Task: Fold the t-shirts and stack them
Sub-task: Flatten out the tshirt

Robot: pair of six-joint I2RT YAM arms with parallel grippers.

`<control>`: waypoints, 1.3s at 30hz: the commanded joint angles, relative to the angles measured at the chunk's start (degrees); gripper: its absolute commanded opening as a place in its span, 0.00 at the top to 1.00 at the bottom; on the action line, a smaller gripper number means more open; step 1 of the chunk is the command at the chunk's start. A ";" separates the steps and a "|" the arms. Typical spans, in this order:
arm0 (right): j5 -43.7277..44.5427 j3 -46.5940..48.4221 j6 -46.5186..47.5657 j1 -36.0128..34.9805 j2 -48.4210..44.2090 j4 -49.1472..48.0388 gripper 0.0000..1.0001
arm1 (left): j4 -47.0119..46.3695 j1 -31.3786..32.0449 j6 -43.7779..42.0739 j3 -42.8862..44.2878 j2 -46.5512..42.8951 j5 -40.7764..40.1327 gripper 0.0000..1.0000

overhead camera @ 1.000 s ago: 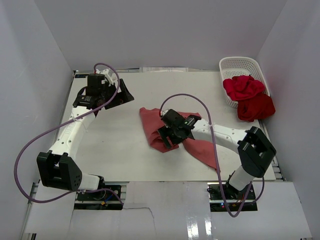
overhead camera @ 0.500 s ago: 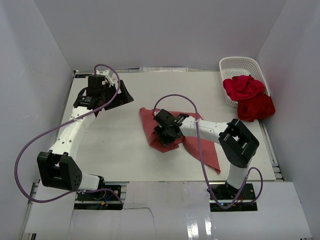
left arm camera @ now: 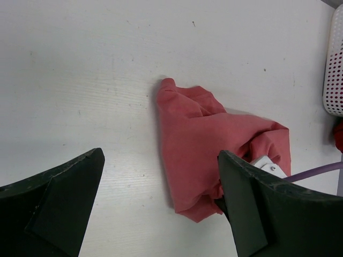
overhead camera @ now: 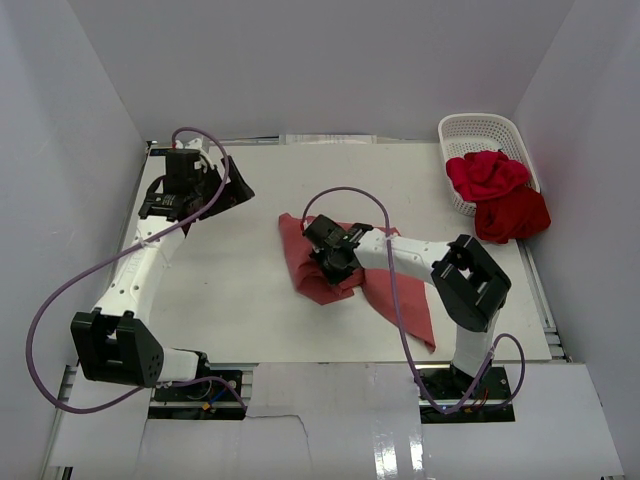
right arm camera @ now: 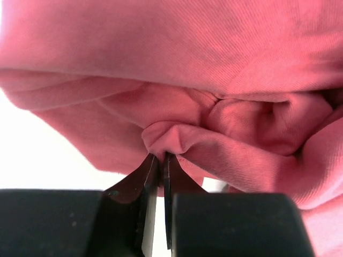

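Note:
A dusty salmon-red t-shirt [overhead camera: 305, 270] lies crumpled at the table's middle, trailing toward the near right. My right gripper [overhead camera: 335, 262] is down on it. In the right wrist view its jaws [right arm camera: 161, 158] are shut on a pinched fold of the salmon cloth [right arm camera: 214, 48]. My left gripper [overhead camera: 212, 186] hovers at the far left, open and empty. From the left wrist the salmon shirt [left arm camera: 198, 144] shows between the wide black fingers [left arm camera: 59, 198]. A bright crimson t-shirt [overhead camera: 485, 175] sits bunched in the basket, and a darker red one [overhead camera: 512, 215] spills over its near end.
The white lattice basket [overhead camera: 480, 128] stands at the far right corner against the right wall. White walls close in the table on the left, back and right. The right arm's purple cable [overhead camera: 345, 195] loops above the salmon shirt.
My right gripper has moved left over the salmon shirt and closed on a fold of it. The left gripper has shifted slightly left and stayed open.

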State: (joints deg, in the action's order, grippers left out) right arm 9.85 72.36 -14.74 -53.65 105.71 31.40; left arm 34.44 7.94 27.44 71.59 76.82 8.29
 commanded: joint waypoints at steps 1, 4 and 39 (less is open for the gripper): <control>-2.81 4.89 0.06 -0.32 -0.77 1.12 0.92 | -0.07 -0.73 0.77 -0.84 -1.93 -0.91 0.02; -11.48 10.86 1.03 -0.75 -1.30 1.74 0.92 | -0.07 -3.01 1.91 -1.28 -3.33 -2.66 0.02; -2.49 2.34 5.34 17.98 -16.85 0.85 0.03 | -1.92 -6.89 2.27 -4.35 -4.57 1.11 0.02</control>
State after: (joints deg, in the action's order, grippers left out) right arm 0.16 73.12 -11.46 -31.27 92.16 34.37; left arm 33.87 1.08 30.59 67.85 74.48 8.03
